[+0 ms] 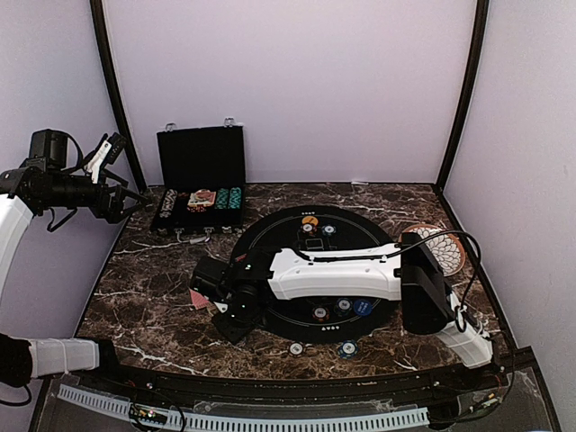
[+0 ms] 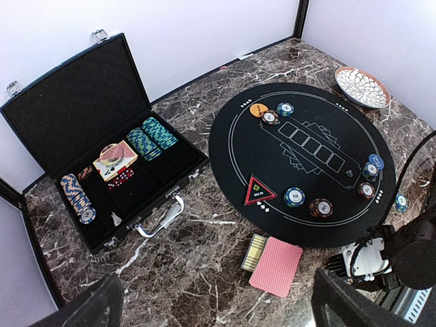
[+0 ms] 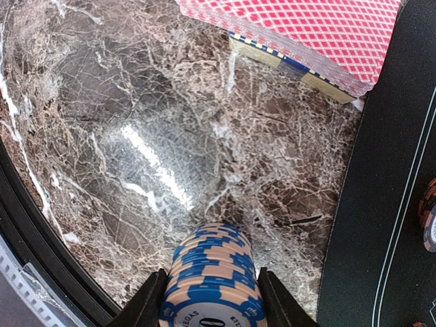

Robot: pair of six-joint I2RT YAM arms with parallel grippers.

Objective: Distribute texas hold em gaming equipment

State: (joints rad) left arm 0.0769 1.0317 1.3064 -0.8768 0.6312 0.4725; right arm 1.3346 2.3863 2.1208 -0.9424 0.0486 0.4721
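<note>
Chip stack (image 3: 211, 269) w/ blue/peach stripes

A: Chip count on the mat (image 2: 300, 231)?
B: Six striped chips (image 2: 294, 197), one orange disc (image 2: 257, 109), one blue disc (image 2: 376, 161).
A: Elsewhere?
B: Two loose chips (image 1: 296, 348) on the counter (image 1: 153, 297), one chip stack (image 3: 212, 279), three chip rows (image 2: 160, 133) in one case (image 2: 68, 102), one plate (image 2: 361, 87).

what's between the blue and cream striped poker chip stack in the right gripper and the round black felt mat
Nothing visible. Only bare brown marble tabletop separates the blue and cream striped poker chip stack in the right gripper from the round black felt mat; the red-backed card deck lies off that path.
</note>
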